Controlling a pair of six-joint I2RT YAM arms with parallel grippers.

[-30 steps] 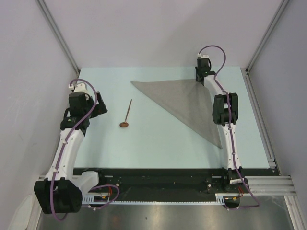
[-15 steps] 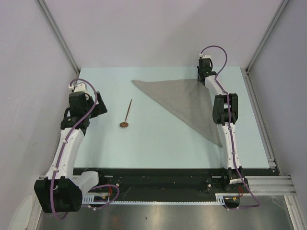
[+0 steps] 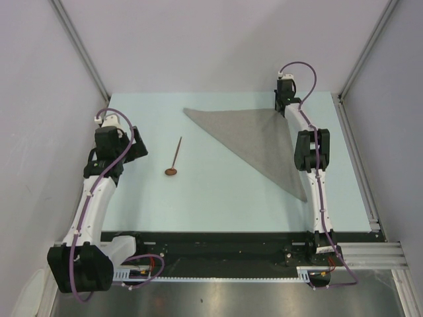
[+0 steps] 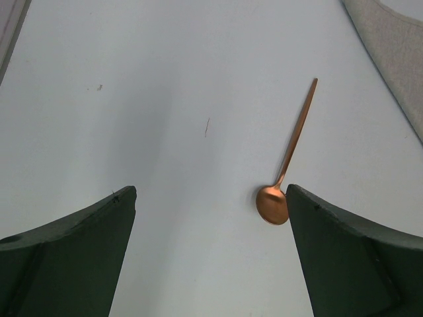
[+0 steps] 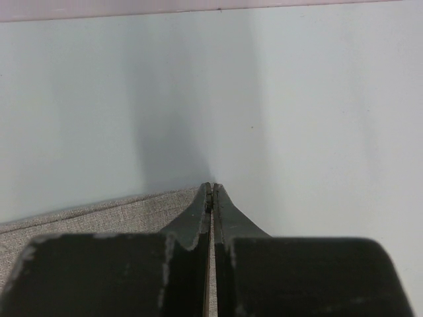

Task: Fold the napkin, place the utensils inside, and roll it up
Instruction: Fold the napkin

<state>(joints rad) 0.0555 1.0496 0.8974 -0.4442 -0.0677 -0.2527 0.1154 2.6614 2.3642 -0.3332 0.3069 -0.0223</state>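
Note:
The grey-beige napkin point(image 3: 254, 139) lies folded into a triangle on the right half of the table. My right gripper point(image 3: 278, 107) is at its far right corner, shut on the cloth. In the right wrist view the fingers point(image 5: 211, 189) are pressed together with the napkin point(image 5: 99, 221) edge running into them. The small brown spoon point(image 3: 174, 158) lies alone left of the napkin, bowl toward me. My left gripper point(image 4: 210, 191) hangs open over bare table, well above it and to the left of the spoon point(image 4: 291, 145), holding nothing. A strip of the napkin point(image 4: 396, 46) shows at the top right.
The pale blue table point(image 3: 218, 198) is enclosed by grey walls on the left, back and right. A metal rail point(image 3: 360, 165) runs along its right edge. The black base strip point(image 3: 218, 247) crosses the near edge.
My right gripper has shifted slightly to the right and away, pulling the napkin's corner with it, so the whole cloth slid a little rightward. The left arm and the spoon have not moved.

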